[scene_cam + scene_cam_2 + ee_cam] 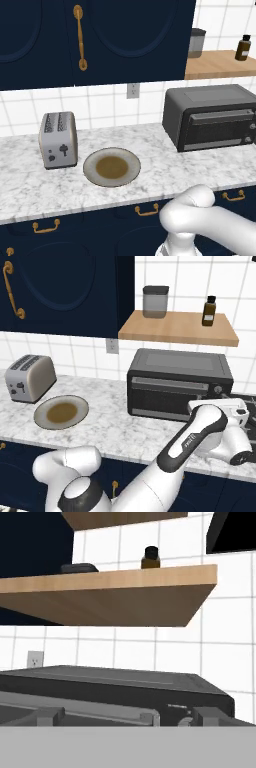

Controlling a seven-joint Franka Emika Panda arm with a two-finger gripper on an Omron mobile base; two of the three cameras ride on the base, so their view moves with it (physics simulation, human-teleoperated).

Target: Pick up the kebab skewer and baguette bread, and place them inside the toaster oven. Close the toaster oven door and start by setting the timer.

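Note:
The toaster oven (210,117) (180,381) (115,684) stands dark and boxy at the right end of the marble counter. The toaster oven door (220,129) (167,397) is shut, its grey bar handle along the top edge. My gripper (236,407) (129,718) hovers just in front of the oven's right side, near the knobs (217,389). In the hand view its two tips stand wide apart, open, with nothing between them. The kebab skewer and the baguette bread are out of view.
A round plate (111,167) (61,412) with a brown centre lies on the counter (165,172) with nothing on it. A silver two-slot toaster (58,139) (29,377) stands to its left. Above the oven, a wooden shelf (180,328) (110,592) carries a jar and a dark bottle (209,311).

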